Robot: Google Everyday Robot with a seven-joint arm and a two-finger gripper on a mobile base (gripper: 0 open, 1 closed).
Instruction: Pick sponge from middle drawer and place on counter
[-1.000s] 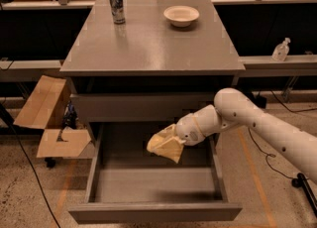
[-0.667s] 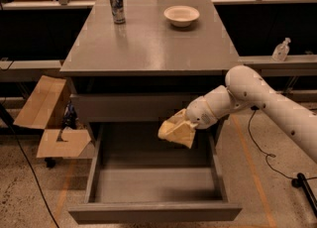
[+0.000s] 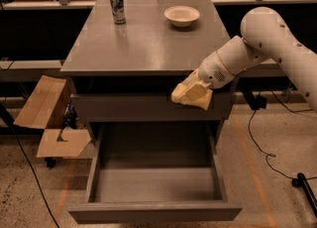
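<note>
My gripper (image 3: 193, 93) is shut on the yellow-tan sponge (image 3: 186, 99) and holds it in front of the cabinet, just below the counter's front edge on the right. The white arm reaches in from the right. The middle drawer (image 3: 156, 185) is pulled out below, with nothing showing inside it. The grey counter (image 3: 148, 43) lies above and behind the sponge.
A dark drink can (image 3: 117, 5) stands at the counter's back left and a white bowl (image 3: 182, 15) at the back right. An open cardboard box (image 3: 47, 118) sits on the floor to the left. Cables (image 3: 267, 142) run on the floor at the right.
The gripper has lifted the sponge out of the drawer, up and to the right, from just above the drawer's inside to just under the counter's edge.
</note>
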